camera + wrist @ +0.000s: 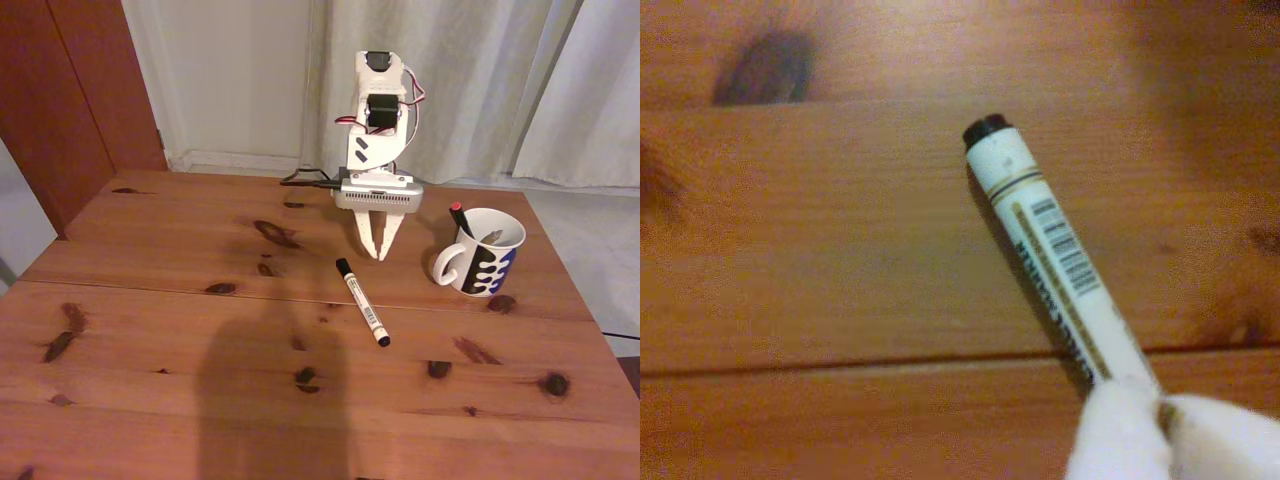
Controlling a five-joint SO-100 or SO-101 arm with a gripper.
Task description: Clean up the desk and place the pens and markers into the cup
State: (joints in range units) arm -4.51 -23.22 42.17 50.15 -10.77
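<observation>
Right now the white two-finger gripper [379, 252] hangs point down over the big reddish-brown wooden desk [150, 350], and its fingers are pressed together with nothing between them. Just below its tips in the fixed view lies the thick white marker with a black cap [362, 301], flat on the wood and slanting down to the right, across the seam in the desk. In the wrist view the same marker [1050, 245] runs from the middle down toward the white fingertips [1120, 440] at the bottom edge, with a bar code and gold writing on its side. To the right in the fixed view stands the white mug with dark blue blotches [484, 253], handle to the left. A black pen with a red tip [461, 220] leans inside it, poking above the rim.
</observation>
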